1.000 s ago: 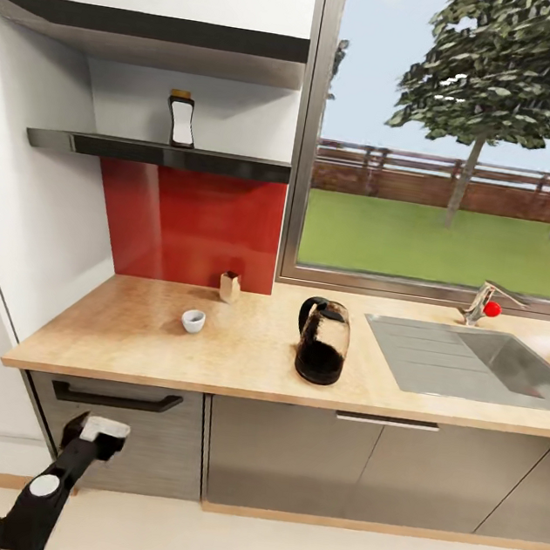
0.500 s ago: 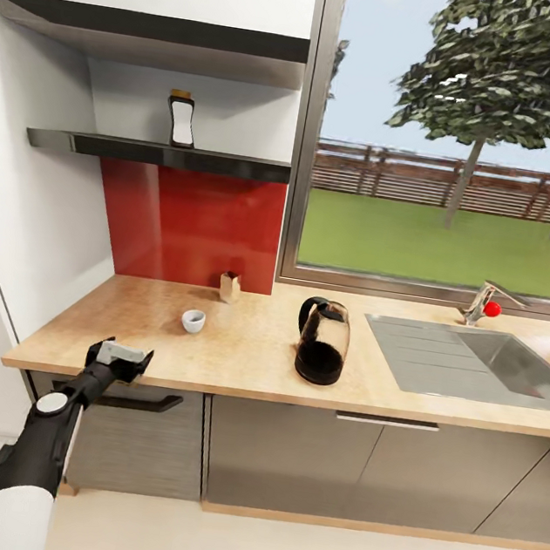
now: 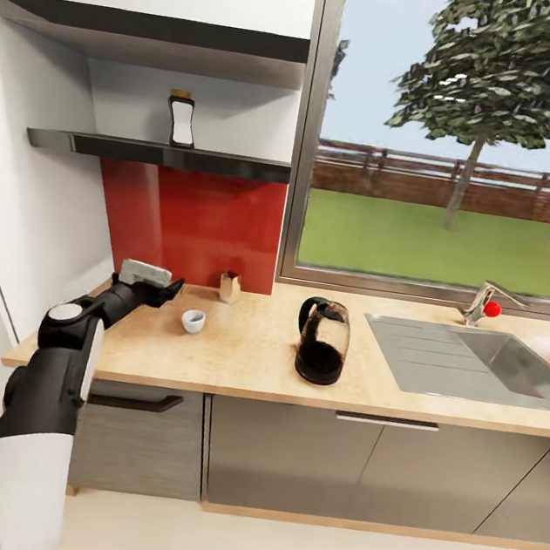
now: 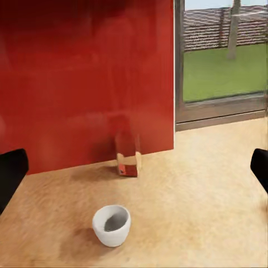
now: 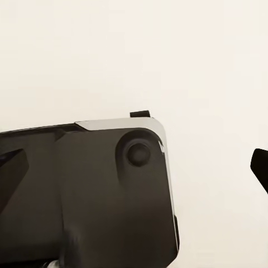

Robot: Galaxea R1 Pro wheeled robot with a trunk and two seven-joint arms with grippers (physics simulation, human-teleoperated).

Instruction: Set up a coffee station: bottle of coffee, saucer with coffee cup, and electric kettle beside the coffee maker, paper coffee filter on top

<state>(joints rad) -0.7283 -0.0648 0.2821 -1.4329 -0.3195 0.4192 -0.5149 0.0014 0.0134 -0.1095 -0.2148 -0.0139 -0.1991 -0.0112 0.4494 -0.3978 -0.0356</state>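
While fingers (image 4: 11, 173) gape, cup (image 4: 111, 224) possibly empty

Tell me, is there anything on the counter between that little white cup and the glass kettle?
No. In the head view, only bare wooden countertop lies between the white cup and the kettle; the small box stands farther back by the red wall.

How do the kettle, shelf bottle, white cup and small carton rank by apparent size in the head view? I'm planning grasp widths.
1. Electric kettle, clearly largest.
2. Bottle of coffee, though it stands farther back.
3. White cup and small carton look about alike; I won't rank them.
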